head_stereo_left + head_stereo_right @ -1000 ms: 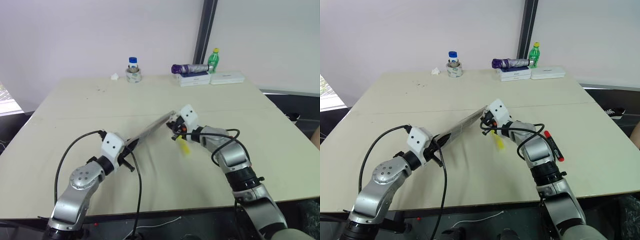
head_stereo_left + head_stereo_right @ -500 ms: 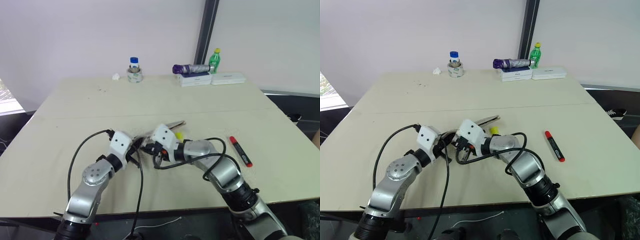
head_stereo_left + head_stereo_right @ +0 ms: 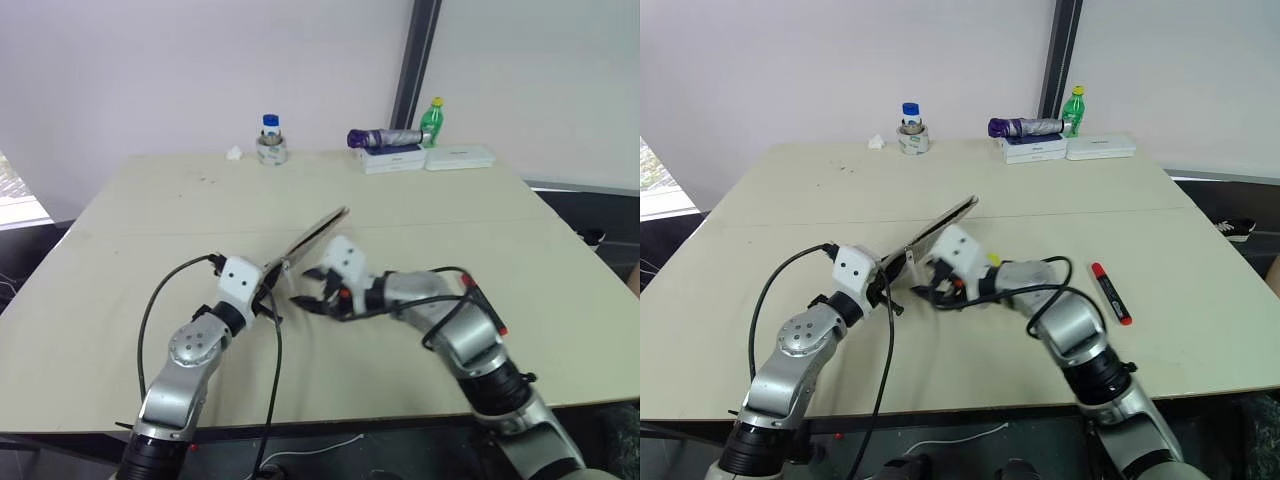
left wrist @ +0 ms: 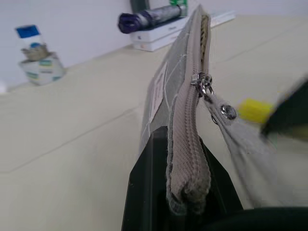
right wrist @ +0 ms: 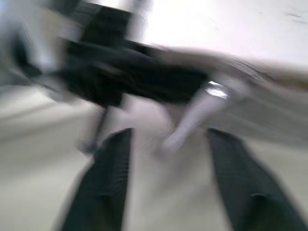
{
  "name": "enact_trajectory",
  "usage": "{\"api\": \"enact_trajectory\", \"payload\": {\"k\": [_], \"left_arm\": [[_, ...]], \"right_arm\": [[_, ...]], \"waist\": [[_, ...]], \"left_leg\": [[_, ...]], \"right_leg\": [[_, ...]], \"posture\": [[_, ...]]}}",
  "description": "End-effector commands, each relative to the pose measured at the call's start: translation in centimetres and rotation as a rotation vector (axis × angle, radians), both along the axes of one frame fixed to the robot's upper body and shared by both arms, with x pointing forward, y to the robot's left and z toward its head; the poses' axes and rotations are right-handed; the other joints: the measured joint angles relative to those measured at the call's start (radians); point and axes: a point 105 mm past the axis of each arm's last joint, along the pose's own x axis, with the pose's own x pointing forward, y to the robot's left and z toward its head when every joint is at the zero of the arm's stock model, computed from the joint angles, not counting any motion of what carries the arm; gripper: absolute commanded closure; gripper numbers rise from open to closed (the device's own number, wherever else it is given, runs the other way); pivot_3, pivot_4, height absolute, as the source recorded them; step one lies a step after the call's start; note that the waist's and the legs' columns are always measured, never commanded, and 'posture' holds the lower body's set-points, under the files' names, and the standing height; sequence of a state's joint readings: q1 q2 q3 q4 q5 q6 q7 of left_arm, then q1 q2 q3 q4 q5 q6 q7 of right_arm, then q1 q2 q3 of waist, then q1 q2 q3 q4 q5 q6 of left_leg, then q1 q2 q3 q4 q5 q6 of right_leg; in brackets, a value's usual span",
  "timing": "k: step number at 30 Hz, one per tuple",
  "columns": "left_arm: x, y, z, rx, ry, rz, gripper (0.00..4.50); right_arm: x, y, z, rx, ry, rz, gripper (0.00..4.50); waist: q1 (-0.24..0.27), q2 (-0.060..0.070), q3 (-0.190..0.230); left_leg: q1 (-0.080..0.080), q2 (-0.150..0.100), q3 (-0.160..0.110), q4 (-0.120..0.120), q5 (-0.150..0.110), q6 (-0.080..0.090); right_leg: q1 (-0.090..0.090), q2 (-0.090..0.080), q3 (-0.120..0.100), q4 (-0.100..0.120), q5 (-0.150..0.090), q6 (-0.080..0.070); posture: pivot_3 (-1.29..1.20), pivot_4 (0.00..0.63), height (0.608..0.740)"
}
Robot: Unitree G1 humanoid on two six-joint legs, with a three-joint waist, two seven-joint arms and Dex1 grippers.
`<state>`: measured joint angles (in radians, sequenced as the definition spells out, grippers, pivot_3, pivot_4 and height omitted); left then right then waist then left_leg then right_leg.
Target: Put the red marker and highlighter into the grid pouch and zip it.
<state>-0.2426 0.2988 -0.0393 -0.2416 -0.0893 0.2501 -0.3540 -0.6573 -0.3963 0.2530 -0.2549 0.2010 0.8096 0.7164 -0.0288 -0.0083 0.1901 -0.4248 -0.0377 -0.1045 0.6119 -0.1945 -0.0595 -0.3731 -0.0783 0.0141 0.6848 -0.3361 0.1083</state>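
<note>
- The table [image 3: 150, 215] carried everything, with the pouch and both arms near its front middle.
- The grid pouch [image 3: 312, 236] was tilted edge-up off the table, its near end pinched in the left end effector [image 3: 268, 292], whose fingers were pressed together on the fabric; the zipper pull [image 4: 204, 88] hung partway along the edge.
- The right end effector [image 3: 312, 289] sat just beside the pouch's lower end with its fingers spread, nothing between them.
- The red marker [image 3: 1109, 292] lay flat on the table, well apart from the pouch, to the right.
- The highlighter [image 3: 992, 260] showed as a bit of yellow behind the right wrist, near the pouch; whether it lay inside could not be told.
</note>
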Motion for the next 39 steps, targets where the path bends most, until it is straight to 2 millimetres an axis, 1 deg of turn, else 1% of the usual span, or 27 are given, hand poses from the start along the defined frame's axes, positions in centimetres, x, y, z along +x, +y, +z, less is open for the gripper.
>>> {"api": "enact_trajectory", "payload": {"k": [1, 3, 5, 8, 10, 16, 17, 18, 19, 20, 21, 22, 23, 25, 28, 31, 32, 34, 39], "left_arm": [[0.2, 1.3, 1.3, 0.022, -0.071, 0.046, 4.50], [0.3, 1.6, 1.3, 0.042, -0.080, 0.046, 4.50], [0.3, 1.8, 1.0, 0.080, -0.084, 0.039, 4.50], [0.5, 1.8, 0.5, 0.117, -0.084, 0.027, 4.50], [0.7, 1.7, 0.2, 0.125, -0.083, 0.018, 4.50], [1.0, 1.3, -0.2, 0.112, -0.082, 0.014, 4.50], [1.0, 1.2, -0.2, 0.110, -0.080, 0.012, 4.50], [1.0, 1.2, -0.3, 0.109, -0.079, 0.011, 4.50], [1.0, 1.2, -0.3, 0.108, -0.078, 0.010, 4.50], [1.0, 1.1, -0.4, 0.106, -0.076, 0.009, 4.50], [1.0, 1.1, -0.4, 0.105, -0.075, 0.007, 4.50], [1.0, 1.0, -0.5, 0.105, -0.074, 0.005, 4.50], [1.0, 1.0, -0.5, 0.104, -0.074, 0.003, 4.50], [1.0, 1.0, -0.5, 0.103, -0.075, 0.001, 4.50], [0.9, 0.5, -0.1, 0.086, -0.086, -0.019, 4.50], [0.6, 0.0, 0.1, 0.064, -0.083, -0.044, 4.50], [0.5, -0.1, 0.1, 0.054, -0.081, -0.051, 4.50], [0.5, -0.3, 0.2, 0.042, -0.079, -0.057, 4.50], [0.3, -1.0, 0.2, 0.031, -0.078, -0.074, 4.50]], "right_arm": [[1.7, -4.1, 0.9, -0.007, -0.033, -0.188, 0.57], [2.6, -6.7, -0.3, -0.072, -0.016, -0.326, 0.57], [2.7, -7.6, -1.5, -0.055, 0.047, -0.369, 0.57], [2.6, -8.2, -3.3, -0.022, 0.134, -0.420, 0.57], [2.4, -8.2, -4.4, 0.002, 0.189, -0.450, 0.57], [2.0, -9.0, -6.3, 0.007, 0.291, -0.557, 0.57], [1.9, -9.1, -6.5, 0.011, 0.306, -0.570, 1.08], [1.8, -9.1, -6.6, 0.011, 0.313, -0.574, 1.29], [1.7, -9.2, -6.6, 0.001, 0.310, -0.572, 1.74], [1.6, -9.3, -6.6, -0.006, 0.307, -0.573, 2.33], [1.6, -9.4, -6.5, -0.008, 0.304, -0.572, 2.80], [1.7, -9.5, -6.2, -0.012, 0.292, -0.573, 3.40], [1.8, -9.6, -5.9, -0.015, 0.278, -0.570, 3.65], [2.0, -9.7, -5.4, -0.025, 0.255, -0.561, 3.63], [2.3, -9.3, -1.5, -0.052, 0.073, -0.454, 3.63], [2.3, -8.9, 1.8, 0.011, 0.026, -0.385, 3.63], [2.2, -8.6, 2.6, 0.034, 0.026, -0.362, 3.63], [2.0, -8.3, 3.3, 0.051, 0.027, -0.340, 3.63], [2.0, -8.0, 3.0, 0.049, 0.047, -0.326, 3.63]], "waist": [[0.009, 0.000, 0.000], [0.012, 0.000, 0.000], [0.012, 0.000, 0.000], [0.011, 0.000, 0.000], [0.011, 0.000, 0.000], [0.013, 0.000, 0.000], [0.013, 0.000, 0.000], [0.013, 0.000, 0.000], [0.013, 0.000, 0.000], [0.013, 0.000, 0.000], [0.013, 0.000, 0.000], [0.013, 0.000, 0.000], [0.013, 0.000, 0.000], [0.013, 0.000, 0.000], [0.013, 0.000, 0.000], [0.009, 0.000, 0.000], [0.008, 0.000, 0.000], [0.010, -0.001, 0.000], [0.016, -0.001, 0.000]], "left_leg": [[0.000, 0.000, 0.000, 0.000, 0.000, 0.000], [0.000, 0.000, 0.000, -0.001, 0.000, 0.000], [0.000, 0.000, 0.000, -0.001, 0.000, 0.000], [0.000, 0.000, 0.001, -0.001, 0.000, 0.000], [0.000, 0.000, 0.001, -0.001, 0.000, 0.000], [0.000, 0.000, 0.001, 0.000, 0.000, 0.000], [0.000, 0.000, 0.001, 0.000, 0.000, 0.000], [0.000, 0.000, 0.001, 0.000, 0.000, 0.000], [0.000, 0.000, 0.001, 0.000, 0.000, 0.000], [0.000, 0.000, 0.001, 0.000, 0.000, 0.000], [0.000, 0.000, 0.001, 0.000, 0.000, 0.000], [0.000, 0.000, 0.001, 0.000, 0.000, 0.000], [0.000, 0.000, 0.001, 0.000, 0.000, 0.000], [0.000, 0.000, 0.001, 0.000, 0.000, 0.000], [-0.001, 0.000, 0.001, 0.000, 0.000, 0.000], [-0.001, 0.000, 0.001, 0.000, 0.000, 0.000], [-0.001, 0.000, 0.001, 0.000, 0.000, 0.000], [-0.001, 0.000, 0.001, -0.001, 0.000, 0.000], [-0.001, 0.000, 0.000, 0.000, 0.000, 0.000]], "right_leg": [[0.000, 0.000, 0.000, 0.000, 0.000, 0.000], [0.000, 0.000, 0.000, 0.000, 0.000, 0.000], [-0.001, 0.000, 0.000, 0.000, 0.000, 0.000], [-0.001, 0.000, 0.000, 0.000, 0.000, 0.000], [-0.001, 0.000, 0.000, 0.000, 0.000, 0.000], [0.000, 0.000, 0.000, 0.000, 0.000, 0.000], [0.000, 0.000, 0.000, 0.000, 0.000, 0.000], [0.000, 0.000, 0.000, 0.000, 0.000, 0.000], [0.000, 0.000, 0.000, 0.000, 0.000, 0.000], [0.000, 0.000, 0.000, 0.000, 0.000, 0.000], [0.000, 0.000, 0.000, 0.000, 0.000, 0.000], [0.000, 0.000, 0.000, 0.000, 0.000, 0.000], [0.000, 0.000, 0.000, 0.000, 0.000, 0.000], [0.000, 0.000, 0.000, 0.000, 0.000, 0.000], [0.000, 0.000, 0.000, 0.000, 0.000, 0.000], [0.000, 0.000, 0.000, 0.000, 0.000, 0.000], [0.000, 0.000, 0.000, 0.000, 0.000, 0.000], [-0.001, 0.001, 0.000, 0.000, 0.000, 0.000], [0.000, -0.001, -0.001, -0.002, 0.000, 0.000]], "posture": [[0.00, 0.150, 0.737], [0.00, 0.150, 0.737], [0.00, 0.150, 0.737], [0.00, 0.150, 0.737], [0.00, 0.150, 0.737], [0.00, 0.150, 0.737], [0.00, 0.150, 0.737], [0.00, 0.150, 0.737], [0.00, 0.150, 0.737], [0.00, 0.150, 0.737], [0.00, 0.150, 0.737], [0.00, 0.150, 0.737], [0.00, 0.150, 0.737], [0.00, 0.150, 0.737], [0.00, 0.150, 0.737], [0.00, 0.150, 0.737], [0.00, 0.150, 0.737], [0.00, 0.150, 0.737], [0.00, 0.150, 0.737]]}}
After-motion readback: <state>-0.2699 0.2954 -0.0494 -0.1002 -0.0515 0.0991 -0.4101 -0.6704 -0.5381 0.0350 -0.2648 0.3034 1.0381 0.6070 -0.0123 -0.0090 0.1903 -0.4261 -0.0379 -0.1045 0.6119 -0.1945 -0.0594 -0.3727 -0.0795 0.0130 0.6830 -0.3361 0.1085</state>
